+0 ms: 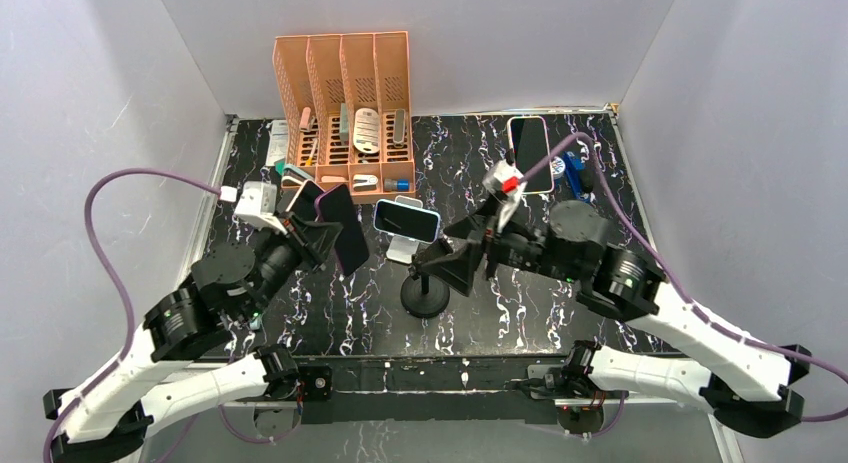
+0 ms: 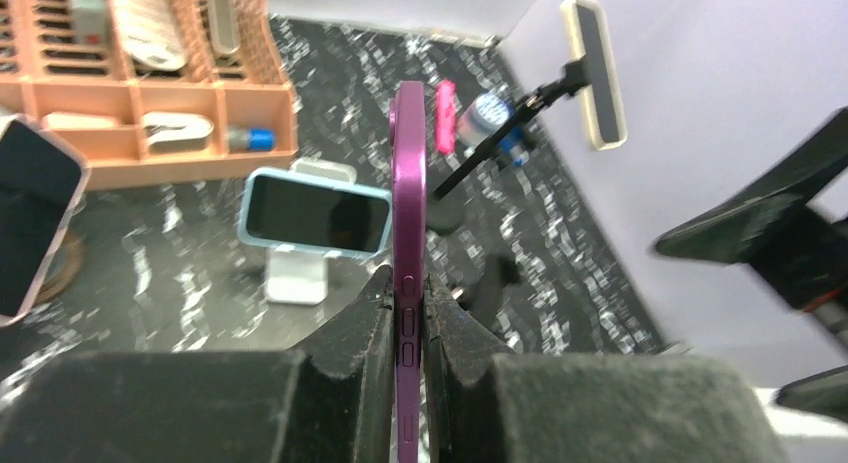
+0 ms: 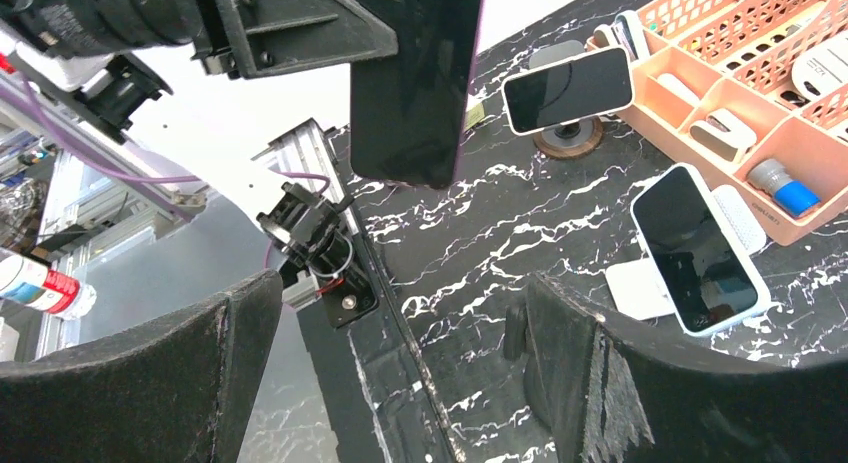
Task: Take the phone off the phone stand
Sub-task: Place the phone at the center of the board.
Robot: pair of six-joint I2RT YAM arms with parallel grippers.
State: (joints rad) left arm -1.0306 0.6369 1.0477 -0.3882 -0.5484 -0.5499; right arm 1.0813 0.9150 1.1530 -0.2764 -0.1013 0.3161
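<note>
The left gripper [image 2: 408,308] was clamped on the purple phone [image 2: 408,173], its two fingers pressed against the front and back faces near one end, so the phone stuck out edge-on ahead of the wrist camera. From above, the phone hung in the air over the left half of the table [image 1: 560,283], tilted, to the left of the blue phone [image 1: 407,219] and well apart from the black stand [image 1: 424,295]. The right wrist view showed its dark screen facing the right arm. The right gripper [image 1: 452,266] had its fingers spread wide with nothing between them, and it sat just beside the black stand's post, pointing toward the left arm. The blue phone lay sideways on a white stand [image 1: 403,250] near the table's middle. Behind it stood an orange organizer [image 1: 345,93] with small items in its slots. Another phone [image 3: 568,86] rested on a round wooden stand [image 3: 568,140] at the left, and a pale-cased phone [image 1: 529,153] sat at the back right, raised on a thin black arm in the left wrist view.
</note>
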